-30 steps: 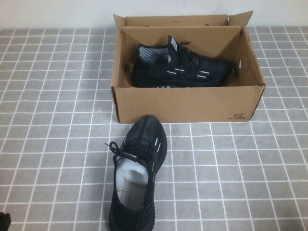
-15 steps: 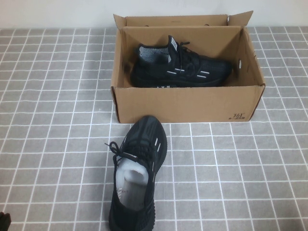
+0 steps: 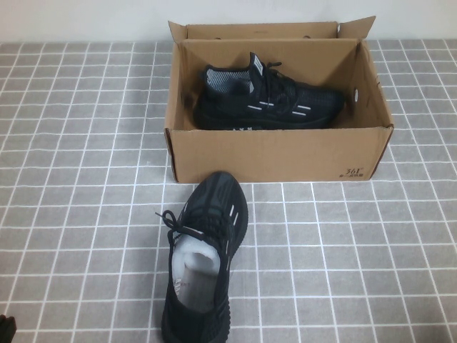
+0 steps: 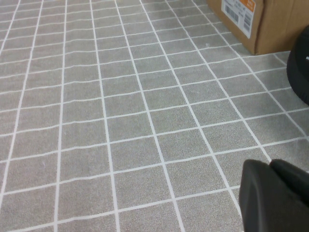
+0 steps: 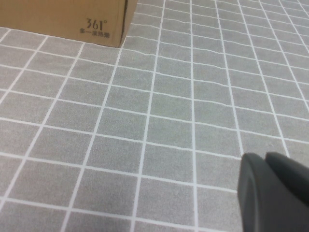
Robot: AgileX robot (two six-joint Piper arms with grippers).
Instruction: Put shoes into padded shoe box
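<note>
Left hand (image 4: 275, 195): parked low at the near left corner of the worktop (image 3: 78, 214), well apart from both shoes; only a dark housing visible in its wrist view, finger state not determinable.

Right hand (image 5: 273, 191): out of the high view, low over bare tiles near the box's printed corner; again only a dark housing visible, finger state not determinable.

Loose shoe (image 3: 202, 261): black knit lace-up sneaker, sole down on the grey tiled worktop, heel nearest, toe pointing at the box's front wall and lying just short of it. Pale paper stuffing visible in the opening, laces loosely tied. Likely light; knit upper soft and yielding, sole stiffer. Best hold judged at the heel collar or across the padded tongue and laces, where the stuffing backs the fabric; a pinch on the toe knit likely to collapse or slip.

Padded shoe box (image 3: 278, 153): brown cardboard, open, flaps up, small black print at the front right corner. Thin walls, likely to slide if nudged.

Boxed shoe (image 3: 268, 101): second sneaker, lying lengthwise along the back wall, toe to the right, white dash marks facing forward. Free strip of floor in front of it for the loose shoe.

Task judged half complete.
</note>
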